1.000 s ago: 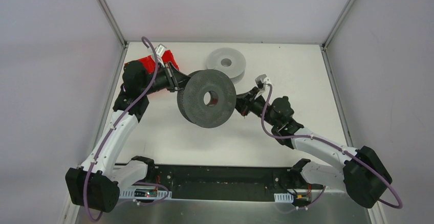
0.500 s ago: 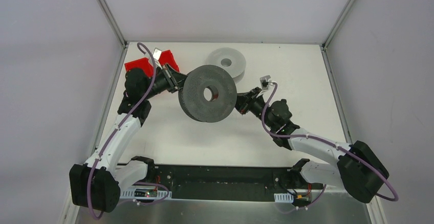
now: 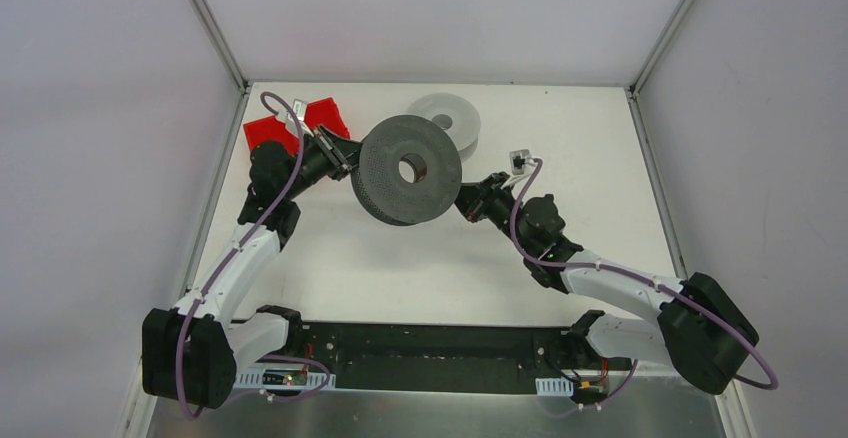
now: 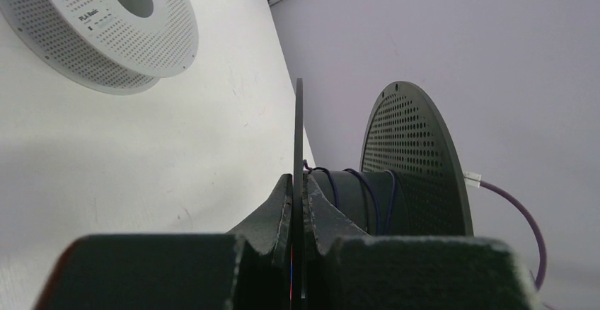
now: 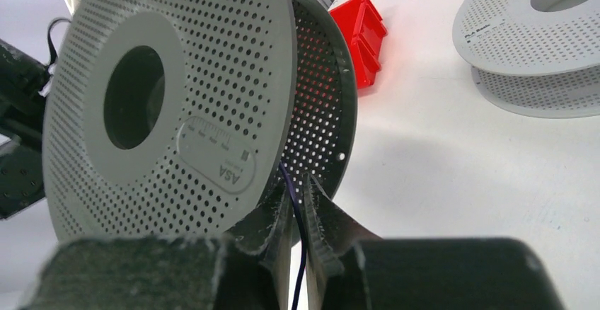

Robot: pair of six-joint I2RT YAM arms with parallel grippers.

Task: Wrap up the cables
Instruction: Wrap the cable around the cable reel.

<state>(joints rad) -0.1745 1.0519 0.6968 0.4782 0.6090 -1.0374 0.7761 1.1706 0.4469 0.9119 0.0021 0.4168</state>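
Observation:
A dark grey perforated spool [image 3: 405,183] hangs in the air over the middle of the table. My left gripper [image 3: 348,161] is shut on the thin edge of its near flange [image 4: 298,126], with the fingertips [image 4: 283,197] pinching it from both sides. A few turns of thin dark cable [image 4: 368,190] lie round the hub. My right gripper [image 3: 463,201] sits at the spool's right rim. Its jaws [image 5: 296,190] stand a narrow slit apart, and the cable [image 5: 301,253] runs down between them from the spool [image 5: 170,98].
A light grey spool [image 3: 443,118] lies flat at the back of the table, also in the wrist views [image 4: 99,27] [image 5: 538,34]. A red bin [image 3: 270,128] stands at the back left behind the left arm. Walls close the table on three sides.
The left arm has carried the dark spool toward the back, uncovering more of the red bin. The right gripper has followed it, and its jaws have parted slightly.

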